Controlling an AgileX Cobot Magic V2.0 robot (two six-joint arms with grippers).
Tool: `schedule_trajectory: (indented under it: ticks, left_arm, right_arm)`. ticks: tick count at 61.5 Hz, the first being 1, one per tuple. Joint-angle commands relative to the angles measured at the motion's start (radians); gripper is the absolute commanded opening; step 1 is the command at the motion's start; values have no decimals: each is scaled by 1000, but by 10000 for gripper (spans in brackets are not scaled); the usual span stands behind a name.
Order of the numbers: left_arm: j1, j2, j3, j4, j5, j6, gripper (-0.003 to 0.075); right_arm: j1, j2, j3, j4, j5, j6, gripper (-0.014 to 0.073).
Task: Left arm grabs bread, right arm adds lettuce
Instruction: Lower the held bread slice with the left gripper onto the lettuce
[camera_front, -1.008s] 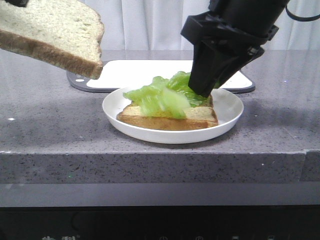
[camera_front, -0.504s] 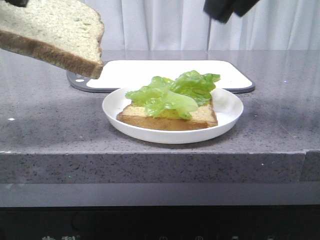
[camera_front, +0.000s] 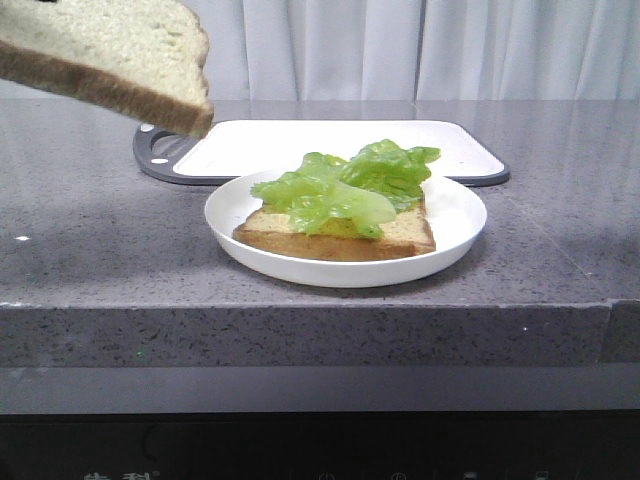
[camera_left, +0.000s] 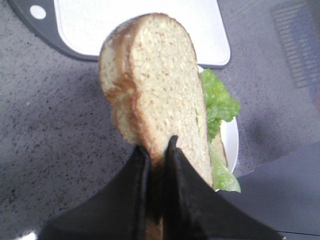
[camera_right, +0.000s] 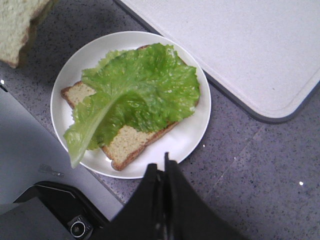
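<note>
Left end effector (camera_left: 157, 150): on my left wrist feed its black fingers (camera_left: 134, 190) are clamped on the crust edge of the bread slice (camera_left: 155, 85); my front view shows no arm at all.
Bread slice: held in the air at the upper left of my front view, tilted, well clear of the tabletop (camera_front: 100, 240).
Right end effector (camera_right: 162, 172): my right wrist feed shows its tips pressed together with nothing between them, above the white plate (camera_right: 187, 135).
Lettuce (camera_front: 345, 185): lies on the lower bread slice (camera_front: 340, 235) in the plate; both wrist feeds show one leaf drooping past the plate rim.
Cutting board (camera_front: 330, 145): white, lying just behind the plate.
</note>
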Motion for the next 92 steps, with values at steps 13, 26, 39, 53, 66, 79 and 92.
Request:
schedule_trajectory:
  ticks: [13, 26, 39, 53, 66, 79, 92]
  left_arm:
    - [-63, 73, -61, -355, 40, 129, -19]
    - [-84, 255, -172, -450, 164, 144, -19]
    - [-92, 409, -255, -484, 234, 144, -19]
    - [-166, 472, -257, -480, 194, 144, -18]
    - [-191, 479, -257, -415, 110, 144, -18]
    - [-191, 516, -257, -412, 99, 144, -16]
    - [-194, 543, -257, -412, 118, 144, 15]
  right_arm:
    - [-1, -234, 233, -3, -229, 0, -59]
    - [-1, -279, 262, -3, -223, 0, -59]
    - [-1, -281, 262, -3, -223, 0, -59]
    - [-1, -281, 262, -3, -222, 0, -59]
    - [-1, -281, 262, -3, -222, 0, -59]
    - [-1, -281, 262, -3, -223, 0, -59]
    - [-1, -281, 262, -3, -223, 0, -59]
